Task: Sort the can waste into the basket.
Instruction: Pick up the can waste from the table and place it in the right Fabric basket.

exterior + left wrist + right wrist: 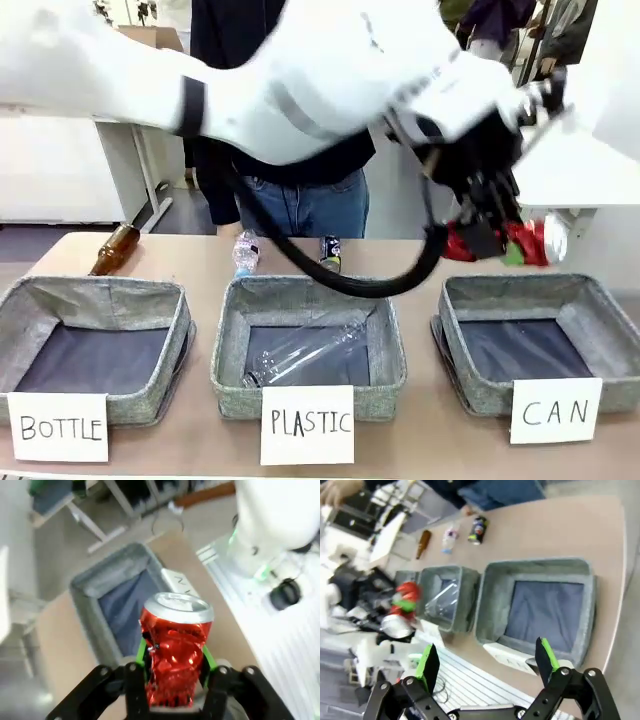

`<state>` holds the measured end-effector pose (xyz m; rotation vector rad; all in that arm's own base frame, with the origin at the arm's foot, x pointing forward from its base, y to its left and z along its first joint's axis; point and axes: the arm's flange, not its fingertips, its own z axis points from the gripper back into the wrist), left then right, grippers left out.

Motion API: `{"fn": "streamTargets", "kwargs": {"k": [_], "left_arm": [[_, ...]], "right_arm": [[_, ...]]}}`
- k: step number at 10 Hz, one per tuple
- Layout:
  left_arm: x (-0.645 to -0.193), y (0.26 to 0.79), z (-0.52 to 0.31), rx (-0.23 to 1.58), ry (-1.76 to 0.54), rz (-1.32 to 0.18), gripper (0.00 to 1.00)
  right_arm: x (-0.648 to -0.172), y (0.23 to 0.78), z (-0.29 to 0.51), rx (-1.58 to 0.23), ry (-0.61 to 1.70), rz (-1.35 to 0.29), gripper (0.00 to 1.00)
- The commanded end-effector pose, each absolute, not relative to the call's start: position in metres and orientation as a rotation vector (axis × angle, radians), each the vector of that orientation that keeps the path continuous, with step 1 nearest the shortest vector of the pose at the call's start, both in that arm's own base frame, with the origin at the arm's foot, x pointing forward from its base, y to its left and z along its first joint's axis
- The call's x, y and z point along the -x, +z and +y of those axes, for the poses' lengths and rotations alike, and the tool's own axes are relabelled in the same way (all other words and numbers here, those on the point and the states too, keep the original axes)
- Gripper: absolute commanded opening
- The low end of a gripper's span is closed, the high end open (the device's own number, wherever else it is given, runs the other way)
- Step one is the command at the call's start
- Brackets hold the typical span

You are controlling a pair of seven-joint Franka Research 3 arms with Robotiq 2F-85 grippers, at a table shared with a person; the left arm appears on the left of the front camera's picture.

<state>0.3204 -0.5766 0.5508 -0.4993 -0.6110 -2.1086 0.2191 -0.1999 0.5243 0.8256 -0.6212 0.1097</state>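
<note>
Table (420, 445), left pincer (175, 656) clamped on dented red can (175, 630), perhaps over CAN basket (472, 392), right pincer (485, 661) spread wide, empty.

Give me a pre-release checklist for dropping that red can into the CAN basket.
1. Grip: left gripper shut on the red dented can: ok.
2. Can above the CAN basket: cannot tell, depth is unclear.
3. Basket's dark lining bare, room for the can: ok.
4. Right gripper open, holding nothing: ok.
5. Person at the table's far side, away from the basket: ok.
</note>
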Motion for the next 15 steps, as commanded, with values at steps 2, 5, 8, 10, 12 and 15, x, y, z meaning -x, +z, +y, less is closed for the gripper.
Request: {"fn": "streamTargets", "kwargs": {"k": [2,5,8,10,12,15], "left_arm": [[-0.336,0.535,-0.674,0.502,-2.156,-0.499,0.41],[-0.330,0.500,-0.691,0.482,-2.139,-0.393,0.41],[-0.327,0.487,-0.693,0.491,-2.154,-0.352,0.74],[-0.327,0.489,-0.694,0.438,-2.171,-0.350,1.00],[-0.330,0.487,-0.693,0.414,-2.165,-0.356,1.00],[-0.336,0.484,-0.670,0.444,-2.140,-0.218,1.00]], "right_arm": [[-0.231,0.537,-0.196,-0.772,0.078,-0.597,1.00],[-0.231,0.537,-0.196,-0.772,0.078,-0.597,1.00],[-0.231,0.537,-0.196,-0.772,0.078,-0.597,1.00],[-0.231,0.537,-0.196,-0.772,0.078,-0.597,1.00],[-0.231,0.537,-0.196,-0.772,0.078,-0.597,1.00],[-0.231,0.537,-0.196,-0.772,0.078,-0.597,1.00]]}}
